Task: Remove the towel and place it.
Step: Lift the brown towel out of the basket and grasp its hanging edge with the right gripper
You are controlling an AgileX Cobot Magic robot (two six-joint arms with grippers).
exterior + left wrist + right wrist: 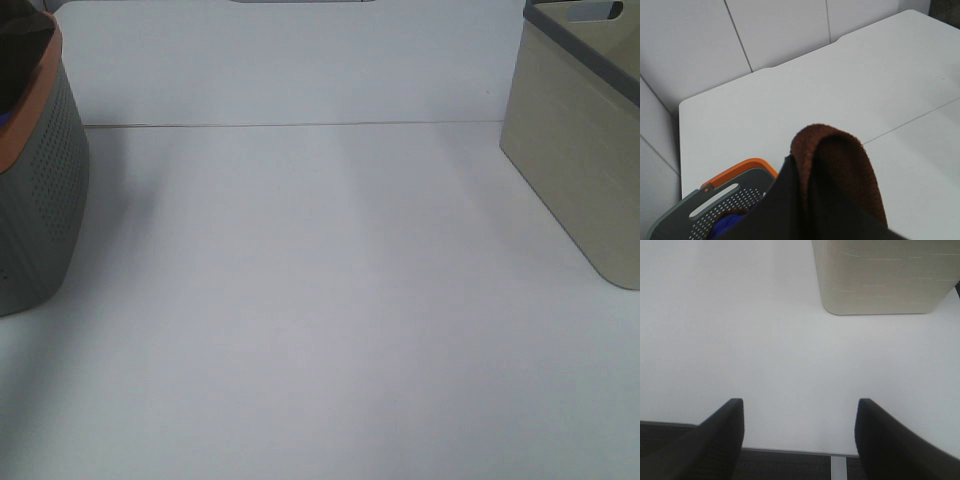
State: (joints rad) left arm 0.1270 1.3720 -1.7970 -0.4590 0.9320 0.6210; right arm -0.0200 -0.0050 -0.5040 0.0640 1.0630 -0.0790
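The towel (845, 170), dark reddish-brown and fuzzy, is pinched in my left gripper (807, 205) and bulges out past the dark fingers (785, 200). The gripper holds it above the grey perforated basket with an orange rim (740, 172), which stands at the left edge of the exterior high view (45, 200). My right gripper (800, 435) is open and empty, well above the table's front edge, with both dark fingers (715, 440) apart. Neither gripper shows clearly in the exterior high view; only a dark shape (22, 55) sits over the grey basket.
A beige basket with a grey rim (580, 160) stands at the right back of the white table (320, 300); it also shows in the right wrist view (880, 275). Something blue (727, 225) lies inside the grey basket.
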